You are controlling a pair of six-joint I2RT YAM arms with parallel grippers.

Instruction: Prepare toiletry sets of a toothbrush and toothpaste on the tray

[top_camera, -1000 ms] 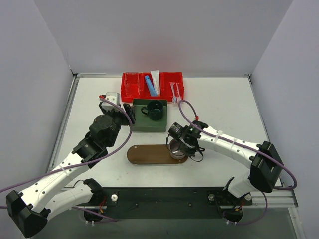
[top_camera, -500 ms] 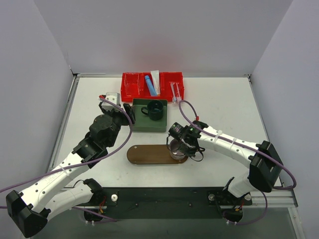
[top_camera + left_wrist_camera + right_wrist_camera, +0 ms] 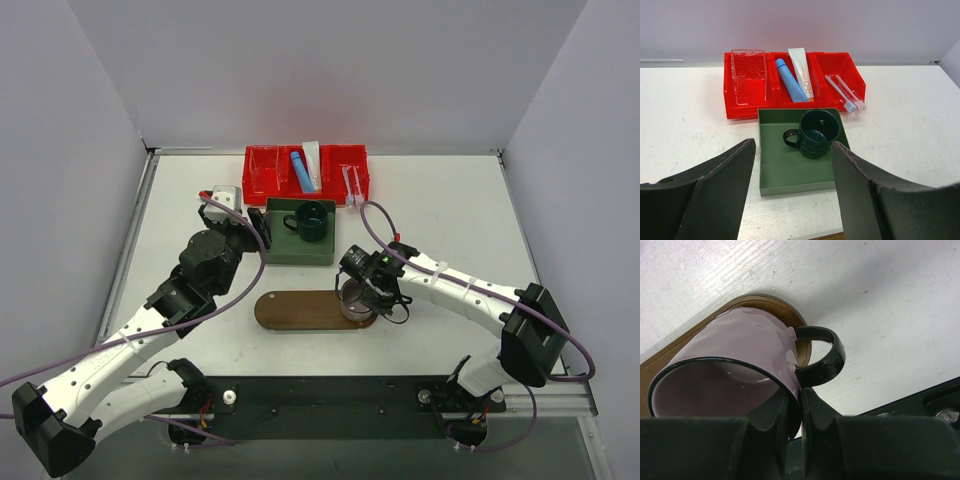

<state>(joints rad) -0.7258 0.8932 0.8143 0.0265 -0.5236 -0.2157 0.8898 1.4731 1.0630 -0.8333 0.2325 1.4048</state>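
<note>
The brown oval tray (image 3: 300, 310) lies near the table's front. My right gripper (image 3: 799, 395) is shut on the rim of a lilac mug (image 3: 735, 355) that rests on the tray's right end (image 3: 790, 310); it also shows in the top view (image 3: 356, 298). The blue tube (image 3: 789, 86), the white tube (image 3: 801, 77) and two toothbrushes (image 3: 845, 95) lie in the red divided bin (image 3: 745, 102). My left gripper (image 3: 795, 200) is open and empty, hovering in front of the green box (image 3: 785, 170).
A dark green mug (image 3: 815, 132) stands in the green box, behind the tray. The red bin (image 3: 306, 172) sits at the back of the table. A clear piece (image 3: 747, 72) fills its left compartment.
</note>
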